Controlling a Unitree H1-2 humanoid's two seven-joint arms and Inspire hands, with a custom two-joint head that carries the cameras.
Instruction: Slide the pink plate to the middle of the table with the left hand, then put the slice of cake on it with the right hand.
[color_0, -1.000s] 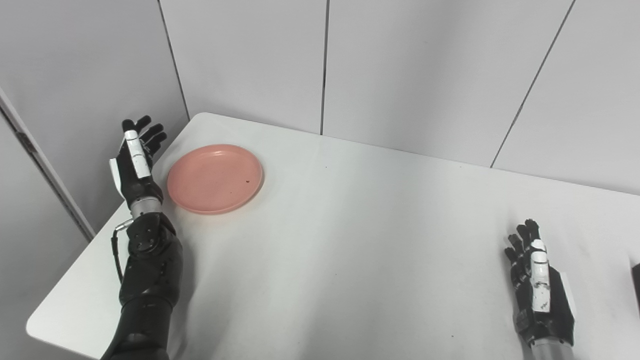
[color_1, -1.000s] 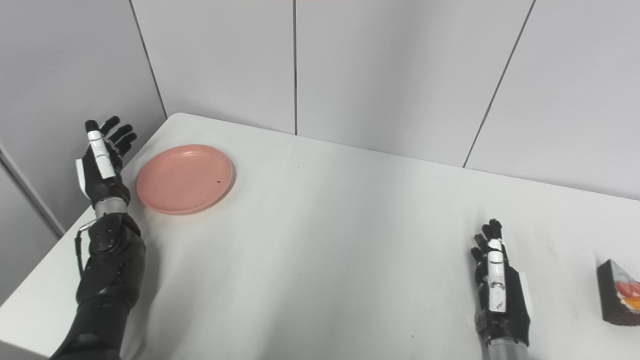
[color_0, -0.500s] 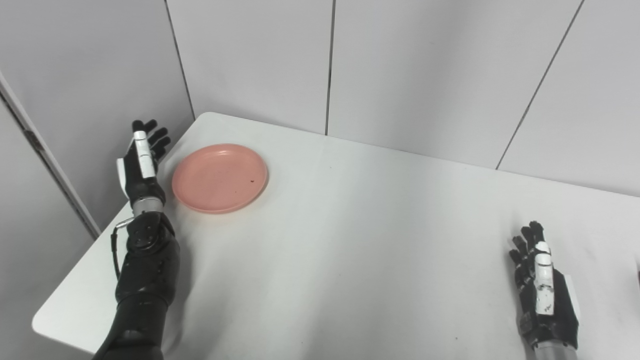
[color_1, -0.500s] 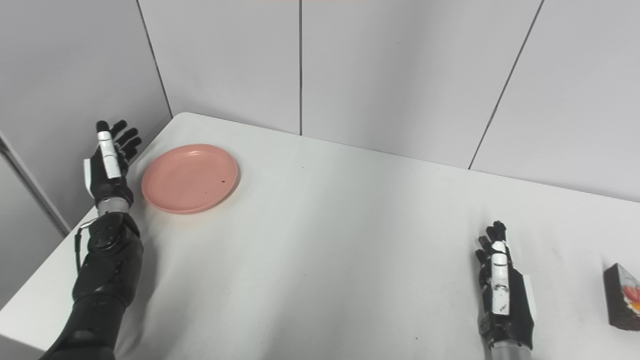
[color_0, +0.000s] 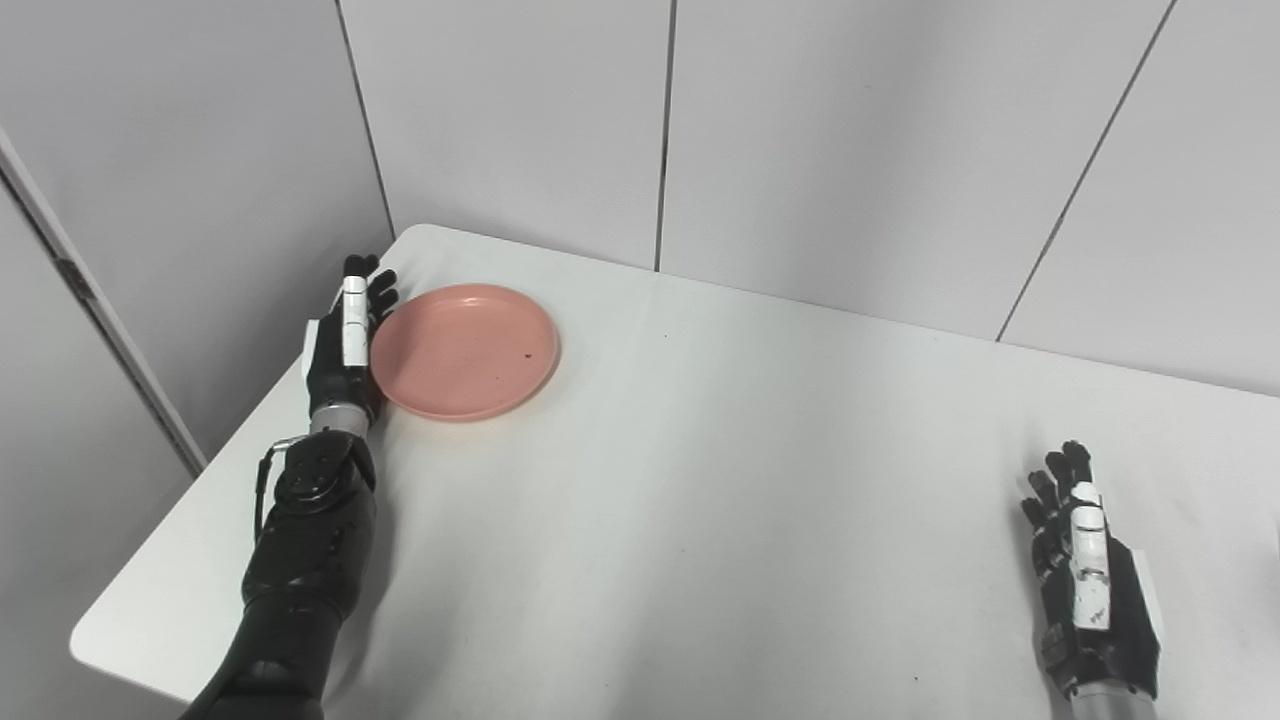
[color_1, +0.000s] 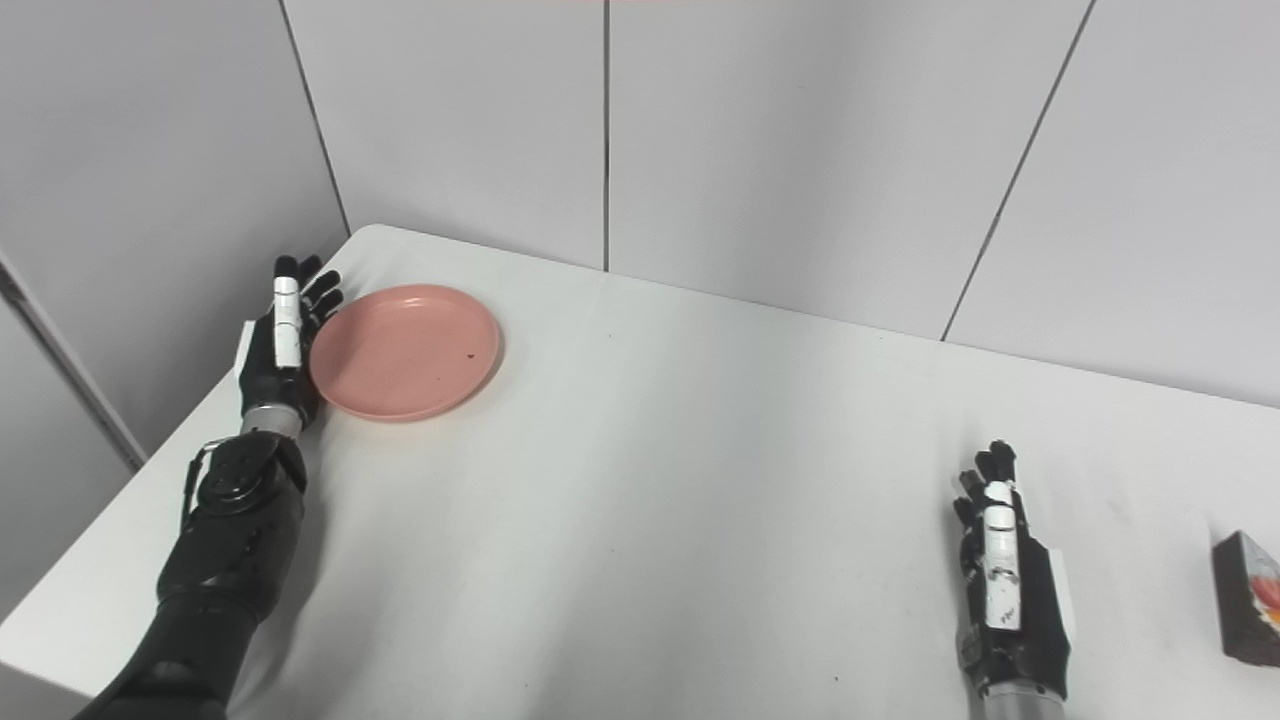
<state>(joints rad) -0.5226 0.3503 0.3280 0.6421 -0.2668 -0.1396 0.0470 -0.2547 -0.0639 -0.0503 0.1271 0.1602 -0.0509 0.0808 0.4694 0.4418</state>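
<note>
A round pink plate lies at the far left of the white table. My left hand stands edge-on against the plate's left rim, fingers straight and apart, holding nothing. My right hand rests open and edge-on near the front right of the table. A dark slice of cake with red and orange topping sits at the right edge of the right eye view, to the right of that hand and apart from it; the left eye view does not show it.
Grey wall panels rise behind the table's far edge. The table's left edge and rounded front-left corner lie close to my left arm.
My left hand has swung right from beyond the table's left edge to the plate's left rim, and the plate has shifted slightly right. The camera has also drifted a little. My right hand stays put.
</note>
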